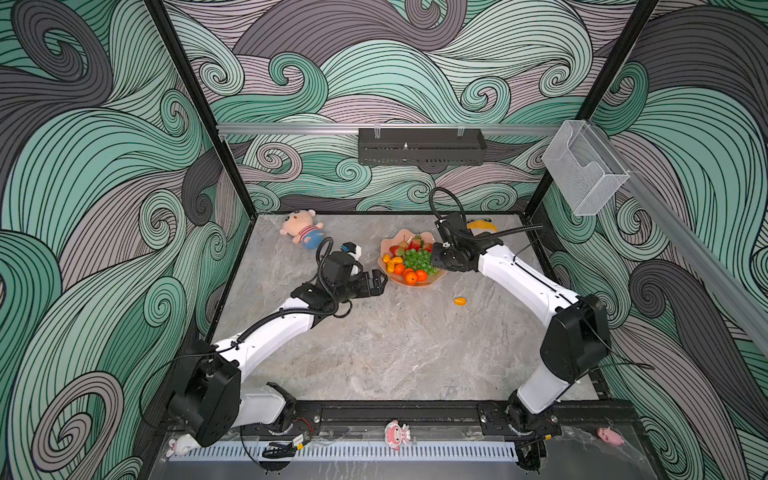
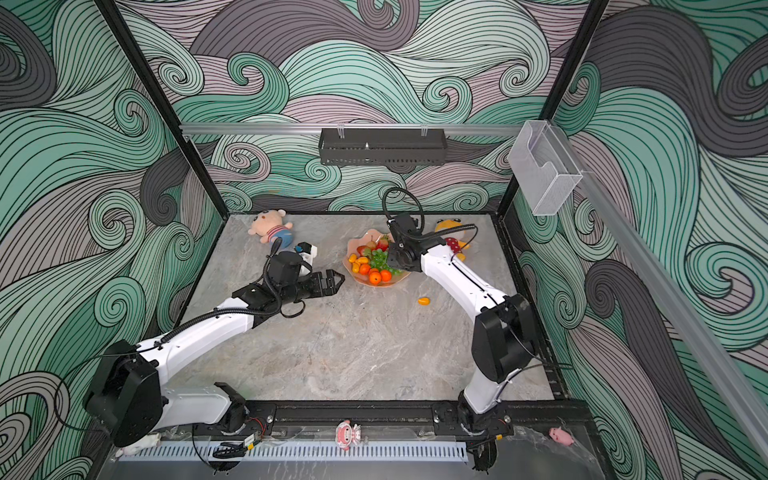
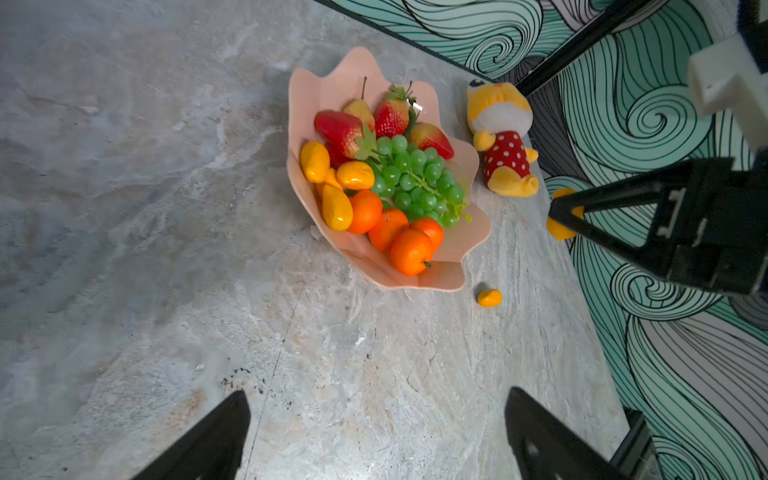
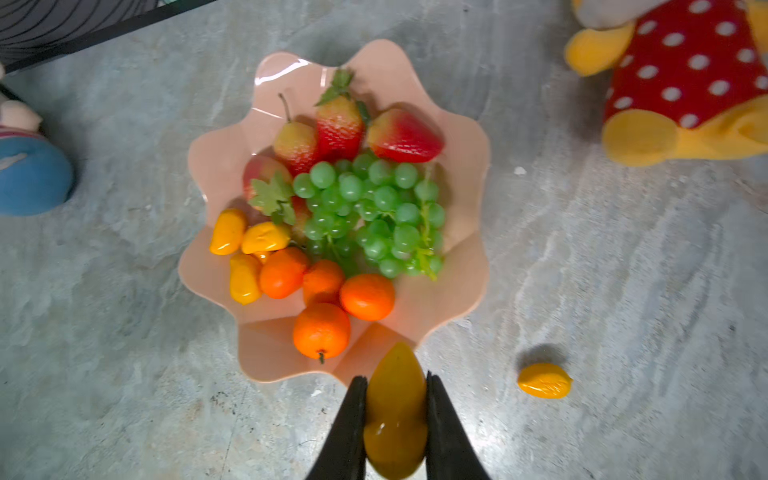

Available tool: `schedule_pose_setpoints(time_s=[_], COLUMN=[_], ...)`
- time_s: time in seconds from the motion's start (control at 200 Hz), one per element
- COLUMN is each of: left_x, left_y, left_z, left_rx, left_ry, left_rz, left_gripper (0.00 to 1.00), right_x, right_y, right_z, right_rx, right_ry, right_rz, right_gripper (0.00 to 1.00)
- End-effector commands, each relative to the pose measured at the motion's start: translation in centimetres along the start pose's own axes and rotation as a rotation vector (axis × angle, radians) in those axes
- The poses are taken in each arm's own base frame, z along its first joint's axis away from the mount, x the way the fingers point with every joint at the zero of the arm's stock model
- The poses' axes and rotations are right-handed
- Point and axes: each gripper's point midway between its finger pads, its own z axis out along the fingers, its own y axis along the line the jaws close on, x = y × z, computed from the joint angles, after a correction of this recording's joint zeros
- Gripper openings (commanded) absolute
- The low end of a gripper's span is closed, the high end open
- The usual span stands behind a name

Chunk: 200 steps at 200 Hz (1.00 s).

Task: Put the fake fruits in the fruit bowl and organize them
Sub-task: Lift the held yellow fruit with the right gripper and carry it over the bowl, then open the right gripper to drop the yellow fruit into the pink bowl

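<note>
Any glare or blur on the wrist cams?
Right wrist view: glare streak on the rim of the fruit bowl; the held kumquat is soft, too near the lens. Left wrist view: grapes sharp, the left fingers are dark silhouettes.

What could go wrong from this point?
1. The right gripper has its jaws shut on a kumquat seemingly near the rim of the fruit bowl; released there, it may roll off.
2. The tangerines crowd that side; a drop could knock one out.
3. The loose kumquat on the table might be missed.
</note>
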Motion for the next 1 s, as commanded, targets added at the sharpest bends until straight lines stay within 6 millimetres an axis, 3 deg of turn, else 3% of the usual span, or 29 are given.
schedule_pose_setpoints(time_s=[0.0,0.15,0.29,0.59,0.996], left_x=[-1.9,-3.3,-4.2,-5.3,-5.3], left_y=[-0.4,0.9,2.3,3.5,3.7], left_z=[-0.6,-0.3,0.2,0.5,0.8], left_rx=[0.068,0.084,0.088,0.075,0.07], left_ry=[-0.039,-0.054,-0.067,-0.07,-0.061], left_rz=[-0.074,-0.152,-0.207,-0.225,-0.214], left_gripper=[0.99,0.99,0.99,0.99,0.99], right_x=[0.5,0.4,0.1,-1.3,-3.2], right_y=[3.3,6.9,9.0,10.5,12.4], right_z=[1.2,2.7,4.6,8.9,12.3], right_rx=[-0.093,-0.163,-0.193,-0.15,-0.175], right_ry=[0.056,0.097,0.138,0.176,0.167], right_rz=[-0.105,-0.216,-0.286,-0.356,-0.346], right_gripper=[0.18,0.19,0.19,0.19,0.22])
